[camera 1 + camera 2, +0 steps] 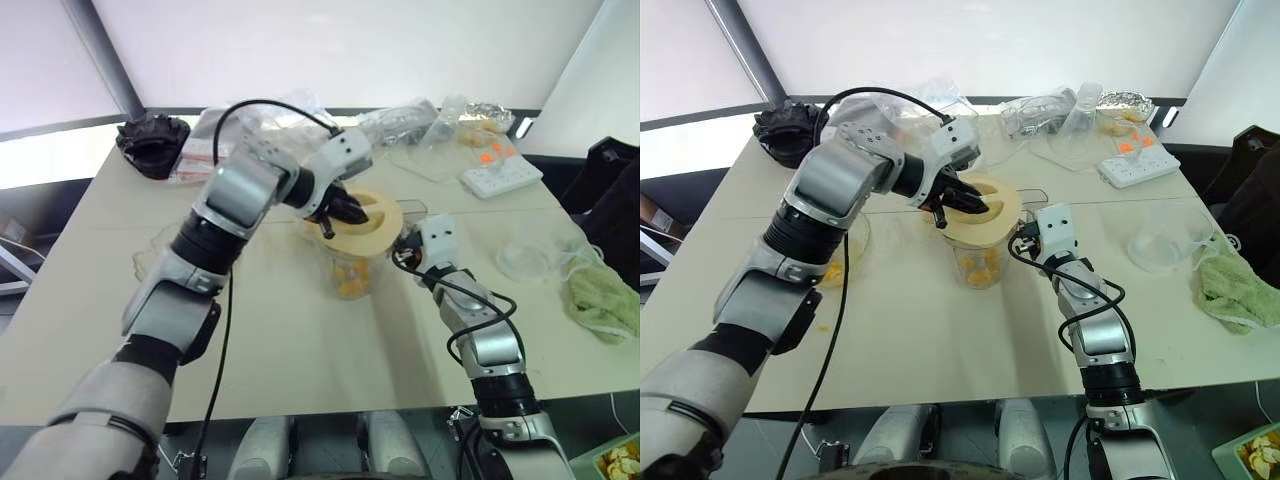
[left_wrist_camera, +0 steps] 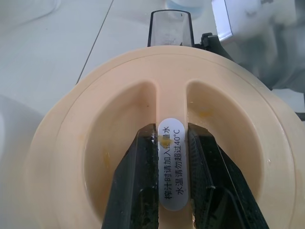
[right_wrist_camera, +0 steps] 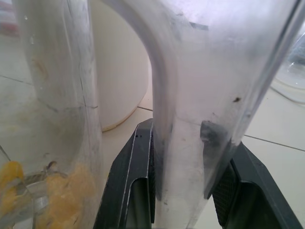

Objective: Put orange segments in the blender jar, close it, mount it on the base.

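Blender jar found upright near the middle of the worktop, cream lid seated on its mouth. Orange segments seen as a yellow-orange heap at the jar's bottom; individual pieces and the blade not distinguishable through the scuffed wall. Jar's upper part largely hidden beneath lid and left arm in the head views.

Left pincer closed on the lid's raised central grip, one black finger pressed to each side of the ridge bearing the white printed label; rear of the fingers cut off by the picture edge. Right pincer clamped on the jar's clear side handle, fingers dark through the plastic on either flank of it. Behind the handle, in the right wrist view, a white rounded shape standing on the worktop, too obscured by the jar to be named with certainty as the base.

Further out: white power strip with bright orange bits just beside it toward the far right; small clear cup right of the jar, apart from it; green cloth at the right edge, partly cut off; black crumpled item at the far left corner; clear plastic bags along the far edge, contents indistinct.
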